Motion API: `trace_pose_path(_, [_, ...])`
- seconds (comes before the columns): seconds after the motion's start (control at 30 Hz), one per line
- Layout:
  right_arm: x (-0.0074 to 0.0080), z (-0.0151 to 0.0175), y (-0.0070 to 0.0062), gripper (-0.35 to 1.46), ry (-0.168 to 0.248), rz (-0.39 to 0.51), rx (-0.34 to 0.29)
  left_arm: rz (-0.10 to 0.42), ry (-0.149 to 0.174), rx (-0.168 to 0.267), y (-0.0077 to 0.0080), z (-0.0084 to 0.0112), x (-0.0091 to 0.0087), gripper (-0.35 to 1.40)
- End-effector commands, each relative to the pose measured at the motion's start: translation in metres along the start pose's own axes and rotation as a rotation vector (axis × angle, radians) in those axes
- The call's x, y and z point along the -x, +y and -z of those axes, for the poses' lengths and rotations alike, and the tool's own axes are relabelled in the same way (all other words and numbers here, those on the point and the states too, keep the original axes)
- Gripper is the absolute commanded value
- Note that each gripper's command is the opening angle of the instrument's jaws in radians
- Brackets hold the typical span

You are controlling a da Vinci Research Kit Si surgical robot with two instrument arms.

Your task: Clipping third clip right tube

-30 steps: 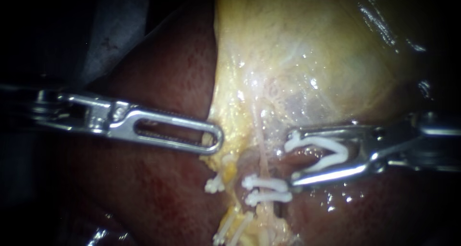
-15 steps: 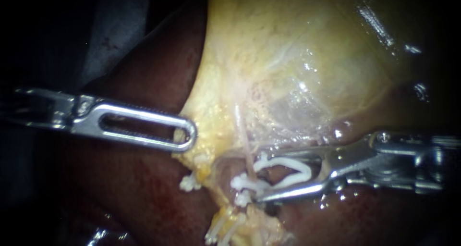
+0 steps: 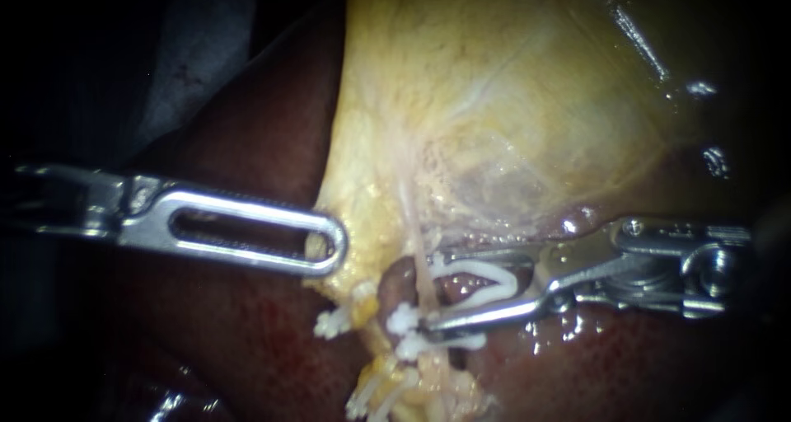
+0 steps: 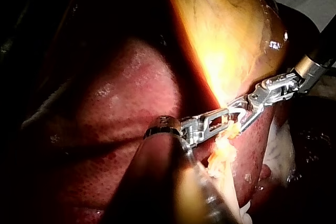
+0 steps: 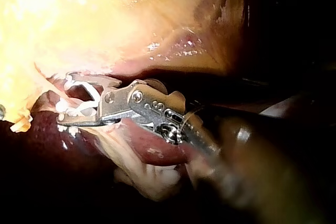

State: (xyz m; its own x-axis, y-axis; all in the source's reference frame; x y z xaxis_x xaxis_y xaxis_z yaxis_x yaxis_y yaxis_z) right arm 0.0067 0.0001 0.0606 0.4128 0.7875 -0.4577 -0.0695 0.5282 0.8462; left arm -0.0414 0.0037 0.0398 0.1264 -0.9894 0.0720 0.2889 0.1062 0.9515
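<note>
Well left of the right tube, your left instrument is clamping the yellow edge of the gallbladder, jaws closed on that tissue. The tube is running down from the gallbladder as a thin pale strand, two seated clips crossing it lower down. From the tube's right, your right instrument is carrying an open clip gripped between its spread jaws, the mouth reaching the tube just above those two. Whether the tube is lying fully inside, I cannot tell. I judge it soft, slick and tearable: be enclosing it squarely, never tugging.
</note>
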Motion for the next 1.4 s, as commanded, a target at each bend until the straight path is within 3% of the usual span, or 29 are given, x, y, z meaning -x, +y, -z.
trace_pose_path(0.03, [-0.0001, -0.0002, 0.0, 0.53, 0.001, -0.001, 0.002, -0.002, 0.0, 0.0, 0.0, 0.0, 0.0, -0.35])
trace_pose_path(0.37, [-0.0012, -0.0021, -0.0001, 0.53, 0.006, 0.0, -0.022, -0.002, 0.0, 0.0, 0.0001, 0.0, 0.0001, -0.35])
trace_pose_path(0.53, [-0.0019, -0.0019, -0.0004, 0.51, 0.029, -0.001, -0.042, -0.003, 0.002, -0.001, 0.0006, 0.0001, 0.0003, -0.35])
trace_pose_path(0.9, [-0.0046, -0.0004, -0.001, 0.48, 0.03, -0.019, -0.051, -0.005, 0.004, -0.003, 0.0017, 0.0006, 0.0007, -0.35])
trace_pose_path(1.1, [-0.0046, -0.0004, -0.001, 0.46, 0.029, -0.018, -0.051, -0.005, 0.005, -0.003, 0.0018, 0.0006, 0.0008, -0.35])
trace_pose_path(1.3, [-0.0044, -0.0001, -0.0009, 0.28, 0.028, -0.017, -0.053, -0.005, 0.004, -0.003, 0.0018, 0.0006, 0.0007, -0.35])
trace_pose_path(1.4, [-0.0041, 0.0002, -0.0008, -0.02, 0.028, -0.022, -0.054, -0.005, 0.004, -0.003, 0.0018, 0.0006, 0.0007, -0.35])
